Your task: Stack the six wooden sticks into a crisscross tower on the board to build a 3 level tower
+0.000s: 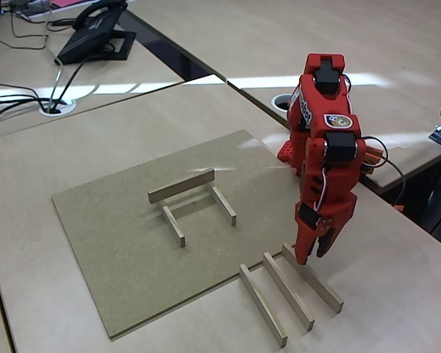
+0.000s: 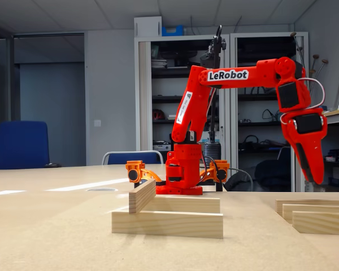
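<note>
Three pale rectangular-section wooden sticks (image 1: 191, 202) are already stacked on the brownish-tan fibreboard panel (image 1: 117, 250), mid-frame. My red fingers (image 1: 314, 254), slightly apart and empty, hover over three spare sticks (image 1: 288, 294) lower right; next, I judge, lowering onto one.

The board (image 1: 125, 250) looks like matt, brownish fibreboard with a fine, even grain, duller than the tabletop (image 1: 397, 294) around it, whose pale wood-look surface is smooth and throws back glossy streaks of light. The sticks (image 2: 167, 224) are bare light wood, unvarnished, with faint grain lines along their sides and cleanly sawn ends. The arm (image 2: 237, 75) and its gripper (image 1: 314, 250) appear to be moulded red plastic, slightly shiny, with black parts set in.
</note>
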